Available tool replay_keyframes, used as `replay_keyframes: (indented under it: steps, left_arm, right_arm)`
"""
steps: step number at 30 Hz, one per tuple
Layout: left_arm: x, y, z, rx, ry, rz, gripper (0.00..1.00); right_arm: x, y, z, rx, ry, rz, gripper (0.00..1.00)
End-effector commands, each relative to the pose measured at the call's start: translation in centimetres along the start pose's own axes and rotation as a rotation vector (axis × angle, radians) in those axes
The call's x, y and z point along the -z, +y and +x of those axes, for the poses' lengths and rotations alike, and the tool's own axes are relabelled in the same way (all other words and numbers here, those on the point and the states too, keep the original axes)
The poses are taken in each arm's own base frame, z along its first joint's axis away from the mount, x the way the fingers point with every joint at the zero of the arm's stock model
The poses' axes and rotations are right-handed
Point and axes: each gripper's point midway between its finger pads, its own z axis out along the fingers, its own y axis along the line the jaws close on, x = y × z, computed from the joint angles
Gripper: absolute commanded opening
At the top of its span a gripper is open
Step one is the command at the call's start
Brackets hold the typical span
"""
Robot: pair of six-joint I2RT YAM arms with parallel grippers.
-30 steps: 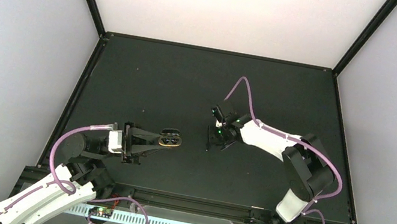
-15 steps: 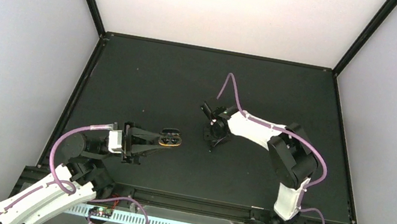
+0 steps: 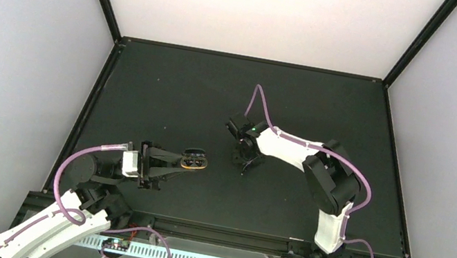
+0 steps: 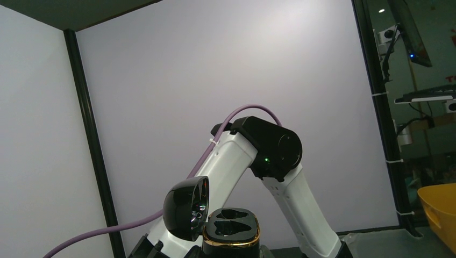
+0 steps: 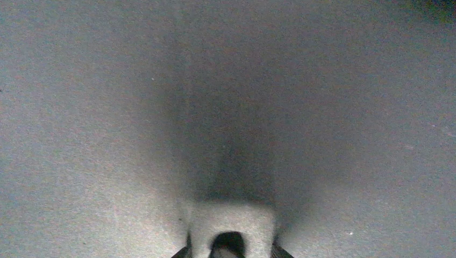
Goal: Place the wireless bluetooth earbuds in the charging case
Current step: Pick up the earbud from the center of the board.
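My left gripper (image 3: 185,162) is shut on the charging case (image 3: 196,161), holding it a little above the table at the left. Here the case (image 4: 231,230) looks glossy black with a gold rim. Its lid (image 4: 185,208) is swung open to the left and both sockets are empty. My right gripper (image 3: 245,162) points straight down at the mat, right of the case. In the right wrist view its fingertips (image 5: 185,252) stand apart just over the mat, with a small dark rounded thing (image 5: 228,243) between them. It is too blurred to name as an earbud. No other earbud shows.
The black mat (image 3: 169,91) covers the table, with black frame posts at the back corners and white walls around. The right arm's white links (image 4: 290,199) rise behind the case in the left wrist view.
The right arm has swung its wrist left and lowered toward the mat, nearer the case. Its fingers have spread a little. The left arm and case have barely moved.
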Motion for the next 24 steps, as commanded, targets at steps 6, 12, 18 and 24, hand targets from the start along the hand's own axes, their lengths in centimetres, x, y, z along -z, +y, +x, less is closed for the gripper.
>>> replay_keyframes:
  steps: [6,12,18,24]
  left_arm:
    - [0.0,-0.6,-2.1,-0.013,-0.054,0.024,0.02]
    - [0.1,-0.7,-2.2,-0.016,-0.058,0.026,0.02]
    - [0.1,-0.7,-2.2,-0.016,-0.057,0.025,0.02]
    - [0.0,-0.6,-2.0,-0.011,-0.052,0.025,0.02]
  right_arm:
    - [0.4,-0.3,0.9,0.050,0.011,0.039,0.31]
    - [0.3,0.9,0.5,0.116,0.005,0.025,0.24]
    - [0.8,1.7,0.0,0.240,-0.003,0.012,0.17]
    - [1.2,1.6,-0.3,0.320,-0.009,0.017,0.14]
